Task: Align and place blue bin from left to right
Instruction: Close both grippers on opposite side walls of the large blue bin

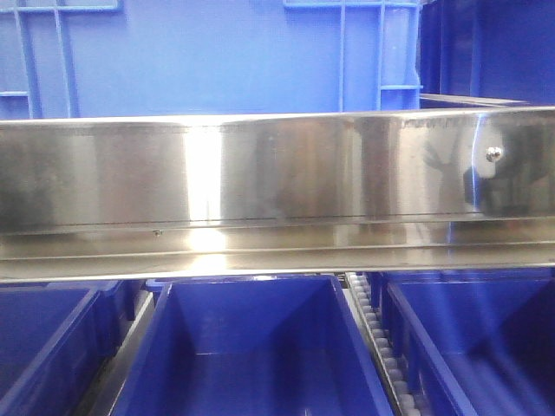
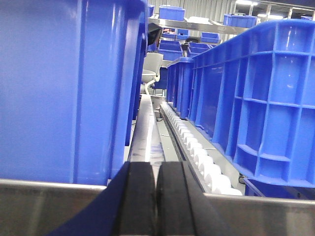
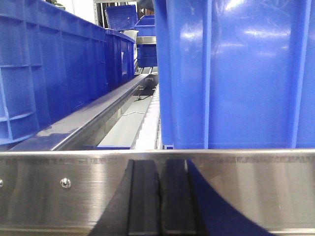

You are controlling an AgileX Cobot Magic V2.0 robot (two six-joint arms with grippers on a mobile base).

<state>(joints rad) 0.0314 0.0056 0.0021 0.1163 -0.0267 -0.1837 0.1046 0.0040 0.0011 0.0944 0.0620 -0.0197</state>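
We see the blue bin (image 1: 208,52) along the top of the front view. Its ribbed wall stands behind and above a broad stainless steel rail (image 1: 260,173) that runs from edge to edge. A second blue crate (image 1: 486,43) stands just beside it at the right. A small screw head (image 1: 493,153) sits on the rail near its right end.

Below the rail we look down into three open blue crates: a centre crate (image 1: 251,347), a left crate (image 1: 43,347) and a right crate (image 1: 486,347). A roller track (image 1: 381,347) of small white wheels lies between the centre and right ones.

In the left wrist view the left gripper (image 2: 156,169) is clenched, its two black pads pressed flat together with nothing between them. It sits low in the middle, in front of a steel rail edge. A smooth blue wall fills the left half very close (we take it for the bin's side, though we cannot see its rim). A ribbed crate (image 2: 266,98) fills the right, and white rollers run away between the two.

In the right wrist view the right gripper (image 3: 158,164) is likewise clamped on nothing, pad against pad, against the brushed steel rail. A large, glossy blue wall rises close behind the rail at the right. A row of blue crates (image 3: 59,73) lines the left, well apart from it across a steel channel.
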